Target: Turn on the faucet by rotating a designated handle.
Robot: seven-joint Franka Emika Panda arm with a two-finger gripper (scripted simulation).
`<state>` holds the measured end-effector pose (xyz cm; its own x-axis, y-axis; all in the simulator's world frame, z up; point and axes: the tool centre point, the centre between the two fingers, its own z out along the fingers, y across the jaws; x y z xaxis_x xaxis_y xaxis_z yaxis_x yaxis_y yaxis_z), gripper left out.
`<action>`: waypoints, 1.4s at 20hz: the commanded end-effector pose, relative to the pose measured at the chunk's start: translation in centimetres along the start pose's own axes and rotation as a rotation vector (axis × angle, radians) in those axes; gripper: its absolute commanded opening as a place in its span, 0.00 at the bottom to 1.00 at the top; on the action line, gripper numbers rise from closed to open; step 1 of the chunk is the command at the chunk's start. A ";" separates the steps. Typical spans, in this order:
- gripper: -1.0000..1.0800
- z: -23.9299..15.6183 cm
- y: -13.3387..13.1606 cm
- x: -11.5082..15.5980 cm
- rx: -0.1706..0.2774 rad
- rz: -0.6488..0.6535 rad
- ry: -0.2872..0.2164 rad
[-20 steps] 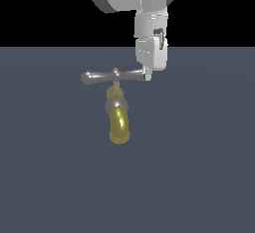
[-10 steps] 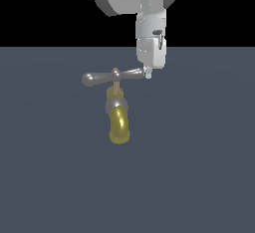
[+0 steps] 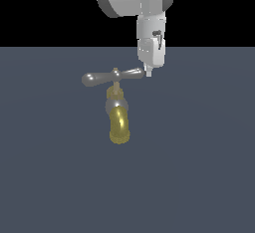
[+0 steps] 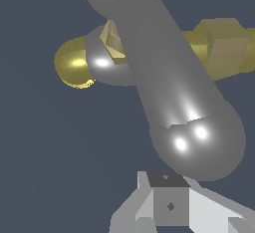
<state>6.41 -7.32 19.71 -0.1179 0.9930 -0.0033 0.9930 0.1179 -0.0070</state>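
Gripper (image 3: 148, 72) lowered beside bulbous end of slim silver horizontal bar handle (image 3: 112, 76), which has rotated slightly; finger spread cannot be told.

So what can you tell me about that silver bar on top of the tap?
The handle is a slim, shiny silver-grey crossbar with rounded, bulbous ends and a small silver-grey knob at its centre. It lies roughly horizontal, slightly tilted, atop the faucet, wider than the yellow spout below. The gripper sits right at its end on the exterior view's right; actual contact cannot be confirmed.
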 end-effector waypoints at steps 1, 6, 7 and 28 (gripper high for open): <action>0.00 0.0 0.8 1.0 -0.002 -0.007 0.001; 0.00 -0.1 2.4 2.3 -0.003 -0.011 0.002; 0.00 -0.1 2.7 2.6 -0.003 -0.011 0.002; 0.00 -0.1 6.7 5.9 -0.002 0.016 -0.011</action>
<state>12.15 -4.36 19.71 -0.0674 0.9973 -0.0278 0.9977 0.0672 -0.0072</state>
